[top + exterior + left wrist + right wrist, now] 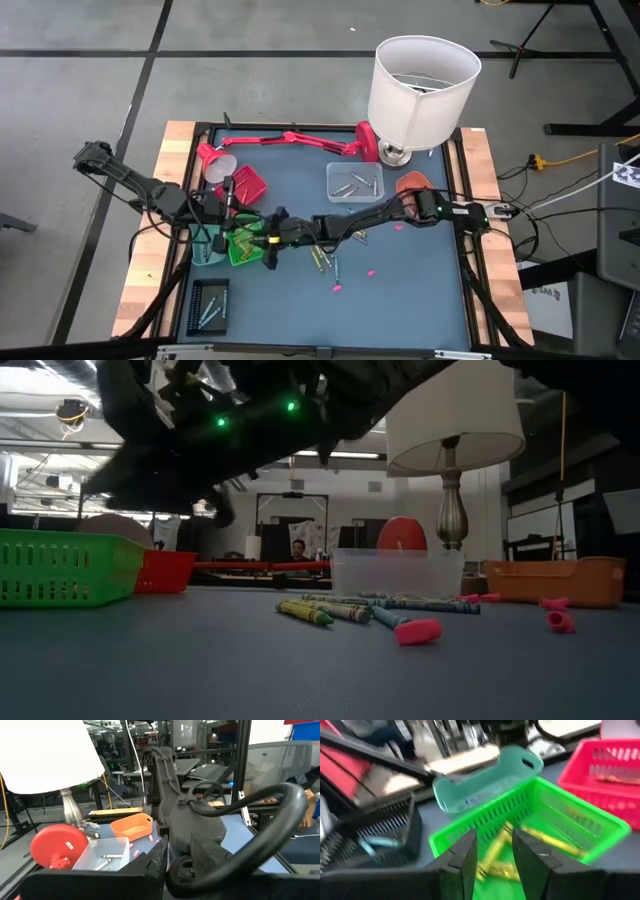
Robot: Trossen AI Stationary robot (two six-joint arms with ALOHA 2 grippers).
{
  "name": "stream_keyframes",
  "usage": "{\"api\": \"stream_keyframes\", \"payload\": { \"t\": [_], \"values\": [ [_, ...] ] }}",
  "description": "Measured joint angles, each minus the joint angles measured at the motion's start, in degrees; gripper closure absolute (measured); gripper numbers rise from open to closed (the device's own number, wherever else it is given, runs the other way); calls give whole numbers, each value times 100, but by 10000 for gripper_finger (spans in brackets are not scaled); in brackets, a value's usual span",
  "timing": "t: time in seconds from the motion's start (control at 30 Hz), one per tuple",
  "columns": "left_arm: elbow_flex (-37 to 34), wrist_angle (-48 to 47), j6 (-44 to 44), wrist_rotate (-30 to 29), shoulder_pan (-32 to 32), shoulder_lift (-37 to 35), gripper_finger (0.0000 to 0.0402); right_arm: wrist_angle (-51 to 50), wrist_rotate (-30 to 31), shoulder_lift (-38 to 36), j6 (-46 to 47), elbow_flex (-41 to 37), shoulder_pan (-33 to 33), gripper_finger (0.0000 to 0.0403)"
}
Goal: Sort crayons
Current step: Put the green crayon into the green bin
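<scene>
SETTING: robotics lab or workshop | FLOOR: bare grey concrete [80, 100] | ROOM: ceiling strip lights [340, 455], monitors and benches behind | RIG: black metal frame [243, 765] around the table [420, 290], cables [560, 160] beside it

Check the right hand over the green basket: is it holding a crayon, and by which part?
Nothing is held. The right hand hangs open over the green basket; the yellow crayons lie loose inside it, below the fingers.
</scene>
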Motion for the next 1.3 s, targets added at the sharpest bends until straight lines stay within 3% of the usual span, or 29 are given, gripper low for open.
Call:
{"api": "stream_keyframes", "payload": {
  "t": [0.13, 0.4, 0.6, 0.83, 1.07, 1.3],
  "values": [
    [0, -95, -2, -2, 0, 2, 332, -1466, 26, -421, -316, 0, -39, 281],
    [0, -37, -126, 1, 72, 154, 332, -4008, 1086, -1431, -1086, -7, -28, 281],
    [0, 210, -308, 8, 349, 605, 332, -5522, 1408, -2091, -1080, -142, -10, 281],
    [7, 1051, -392, 603, 867, 1450, 332, -6056, 1471, -3261, -503, -1219, 62, 281],
    [40, 1741, -706, 1407, 1507, 2459, 332, -5772, 1666, -4816, 210, -2911, 57, 281],
    [694, 1724, -794, 2300, 2018, 3607, 332, -4971, 1693, -6094, 483, -4438, 57, 281]
  ]
}}
